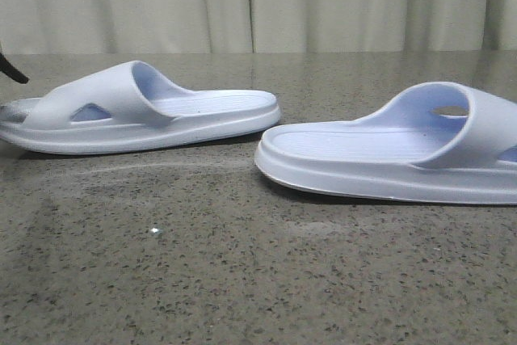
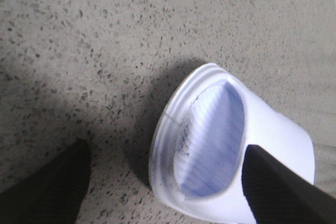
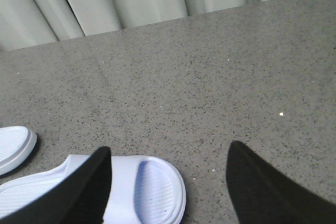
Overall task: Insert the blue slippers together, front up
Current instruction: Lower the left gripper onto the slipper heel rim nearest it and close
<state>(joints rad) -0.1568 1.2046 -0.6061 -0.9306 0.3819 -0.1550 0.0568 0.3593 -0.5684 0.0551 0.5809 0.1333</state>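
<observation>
Two pale blue slippers lie sole-down on the speckled stone table, heels toward each other. The left slipper [image 1: 145, 111] has its strap and toe at the far left. The right slipper [image 1: 404, 147] has its toe running off the right edge. My left gripper [image 2: 165, 182] is open over the left slipper's toe end [image 2: 210, 135], with one finger [image 2: 278, 190] in front of the strap and the other finger [image 2: 47, 187] over bare table. Only a black tip [image 1: 12, 69] of it shows in the front view. My right gripper [image 3: 170, 182] is open above the right slipper's toe [image 3: 152, 187].
The table [image 1: 242, 264] is grey speckled stone, with a pale curtain [image 1: 258, 2] behind its far edge. The rounded end of the other slipper [image 3: 13, 148] shows at the side of the right wrist view.
</observation>
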